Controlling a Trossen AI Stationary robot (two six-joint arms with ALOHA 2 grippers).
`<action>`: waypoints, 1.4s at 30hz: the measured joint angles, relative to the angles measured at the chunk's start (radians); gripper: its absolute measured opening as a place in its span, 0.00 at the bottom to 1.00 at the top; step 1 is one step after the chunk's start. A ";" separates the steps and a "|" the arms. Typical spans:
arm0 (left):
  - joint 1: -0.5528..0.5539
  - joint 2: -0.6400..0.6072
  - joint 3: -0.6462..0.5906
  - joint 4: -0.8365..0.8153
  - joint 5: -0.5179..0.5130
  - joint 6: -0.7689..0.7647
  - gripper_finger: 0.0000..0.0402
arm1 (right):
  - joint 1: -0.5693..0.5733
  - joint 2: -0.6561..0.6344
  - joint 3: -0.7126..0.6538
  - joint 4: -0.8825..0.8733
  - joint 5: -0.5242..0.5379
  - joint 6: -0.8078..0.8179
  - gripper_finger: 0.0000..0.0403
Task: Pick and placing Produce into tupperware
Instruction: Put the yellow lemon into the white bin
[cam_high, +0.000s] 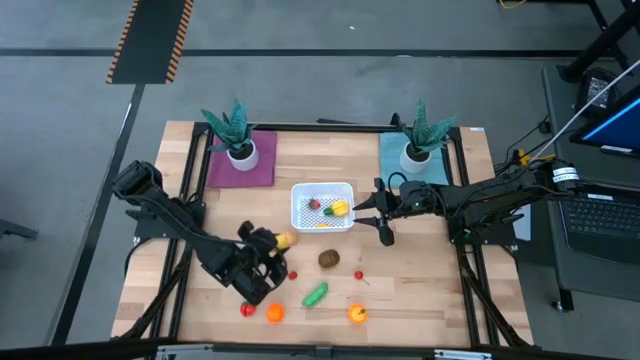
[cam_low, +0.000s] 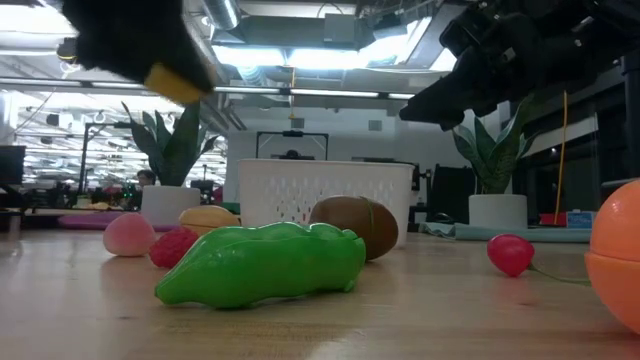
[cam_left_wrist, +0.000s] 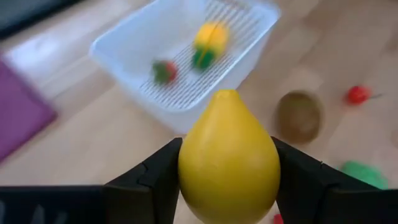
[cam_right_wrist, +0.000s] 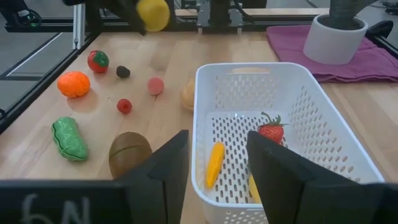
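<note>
Left claw (cam_left_wrist: 227, 186): I have it clamped on a yellow lemon (cam_left_wrist: 229, 158), raised off the worktop (cam_high: 420, 290) near the tupperware (cam_high: 322, 207).
Handling: it looks like a light, hard, smooth toy, so I judge it slippery; the widest middle is the best grip.
Right claw (cam_right_wrist: 217, 165): parted, empty, at the tupperware's rim.
Writing: only partial characters on the right claw's body; I cannot make them out.

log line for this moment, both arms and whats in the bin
left gripper: shut on lemon, lifted short of tupperware | right gripper: open, empty, over tupperware rim | in tupperware: strawberry, yellow pieces
</note>
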 joint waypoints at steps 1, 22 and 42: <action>0.000 0.000 -0.011 0.049 -0.014 0.043 0.49 | 0.000 0.000 0.000 0.000 0.000 0.000 0.40; 0.099 0.000 -0.453 1.362 0.162 0.898 0.49 | 0.008 0.000 0.000 0.005 -0.003 -0.022 0.40; 0.378 -0.001 -0.589 1.677 0.507 1.137 0.49 | 0.008 0.000 0.000 0.108 0.016 -0.024 0.40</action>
